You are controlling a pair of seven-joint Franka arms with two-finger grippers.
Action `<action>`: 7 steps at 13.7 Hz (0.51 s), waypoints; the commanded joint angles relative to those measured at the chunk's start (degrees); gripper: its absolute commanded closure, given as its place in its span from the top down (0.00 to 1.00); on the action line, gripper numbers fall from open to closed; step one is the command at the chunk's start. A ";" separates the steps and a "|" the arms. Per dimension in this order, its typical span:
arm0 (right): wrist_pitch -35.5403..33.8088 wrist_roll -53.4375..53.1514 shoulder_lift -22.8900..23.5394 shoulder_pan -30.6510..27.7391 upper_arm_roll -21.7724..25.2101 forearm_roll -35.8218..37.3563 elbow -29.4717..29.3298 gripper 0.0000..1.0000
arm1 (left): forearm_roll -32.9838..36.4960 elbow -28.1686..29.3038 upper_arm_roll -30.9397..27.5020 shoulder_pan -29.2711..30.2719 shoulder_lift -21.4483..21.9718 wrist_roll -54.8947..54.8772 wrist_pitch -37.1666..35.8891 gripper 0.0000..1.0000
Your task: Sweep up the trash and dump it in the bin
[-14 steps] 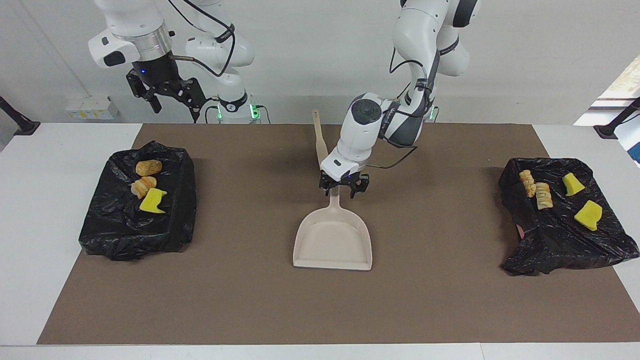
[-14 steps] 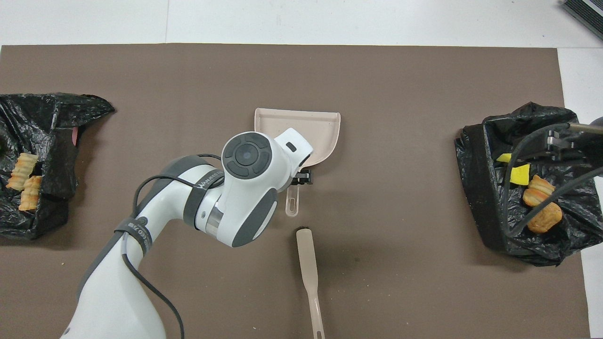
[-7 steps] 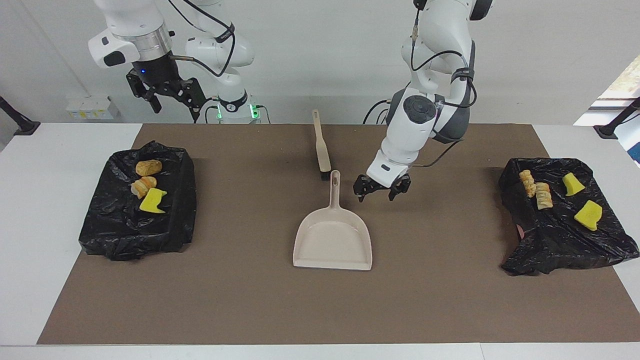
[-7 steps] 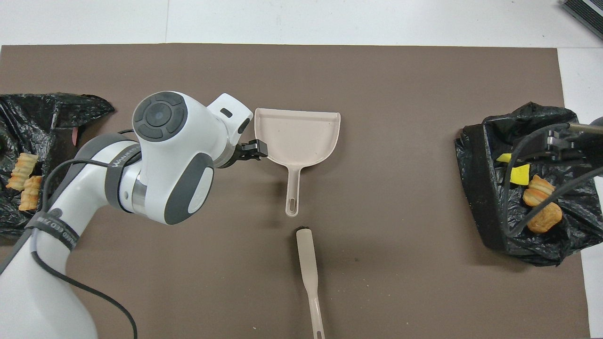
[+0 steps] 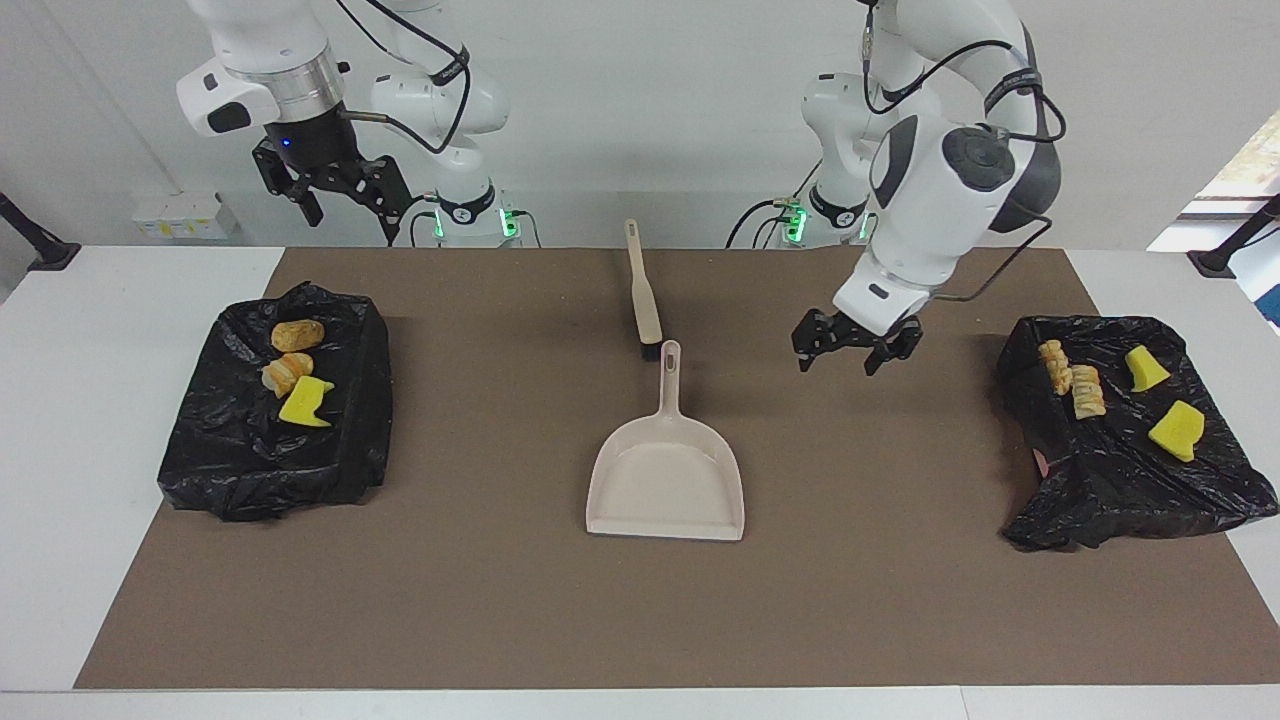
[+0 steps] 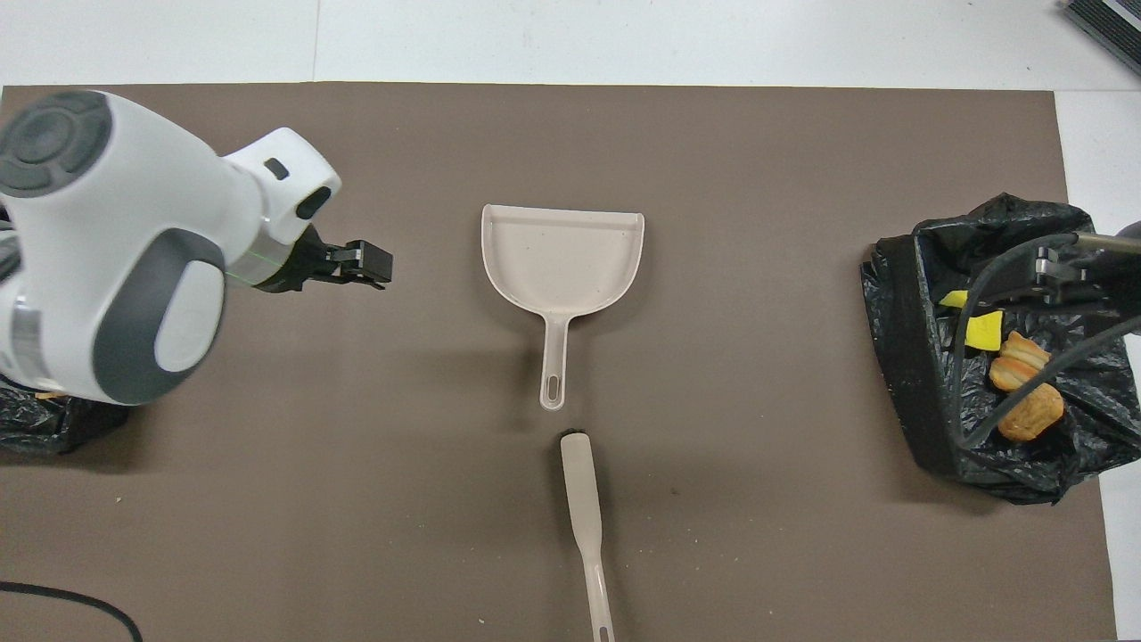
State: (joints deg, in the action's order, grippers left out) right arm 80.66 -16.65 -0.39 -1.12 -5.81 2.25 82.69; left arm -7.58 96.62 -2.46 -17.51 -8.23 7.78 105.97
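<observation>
Facing view. Left gripper [image 5: 850, 345] up over bare mat [image 5: 900, 600], between dustpan [image 5: 668, 480] and the bin [image 5: 1130, 440] at the left arm's end; fingers spread, nothing held. One second back it sat at the dustpan handle; half a second back, just off it; now well apart and withdrawn toward its own end. Dustpan flat on the mat at mid-table, empty, unmoved over the three moments. Brush [image 5: 643, 300] flat just nearer the robots than the dustpan handle, tips almost touching, also unmoved. Right gripper [image 5: 340, 190] raised near its base above the other bin [image 5: 275, 410], waiting, fingers spread, empty. Trash all in the bins: two yellow chunks [image 5: 1175, 430] and two beige lumps [image 5: 1070, 380] at the left arm's end; brown roll [image 5: 297, 335], one beige lump and one yellow chunk at the right arm's end. None on the mat.

Overhead view. Left gripper [image 6: 361, 263] over bare mat toward its own end of the table, beside the dustpan [image 6: 562, 259] but well apart; left-end bin mostly hidden under the arm. Brush [image 6: 584, 499] in line with the dustpan handle. Right-end bin [image 6: 900, 357] partly crossed by the right arm's cables.

Judgement: tools put down, no scraps loose, arm backing off; task looks finished, retreat to rest the likely remainder.
</observation>
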 commanded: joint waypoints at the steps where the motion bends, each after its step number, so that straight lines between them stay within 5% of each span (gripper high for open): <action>1: 0.46 1.79 -1.46 -0.90 -0.25 -1.37 1.77 1.00 | -0.07 -3.71 0.35 6.59 0.23 -9.59 -6.81 1.00; 7: 0.20 1.62 -1.46 -0.90 -0.25 -1.37 1.60 1.00 | 5.12 -3.72 0.52 15.21 4.79 -14.99 -13.40 1.00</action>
State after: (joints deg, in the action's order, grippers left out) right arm 80.66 -16.65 -0.40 -1.12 -5.81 2.25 82.69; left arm -3.70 92.91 -2.62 -4.21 -5.38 -6.97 95.82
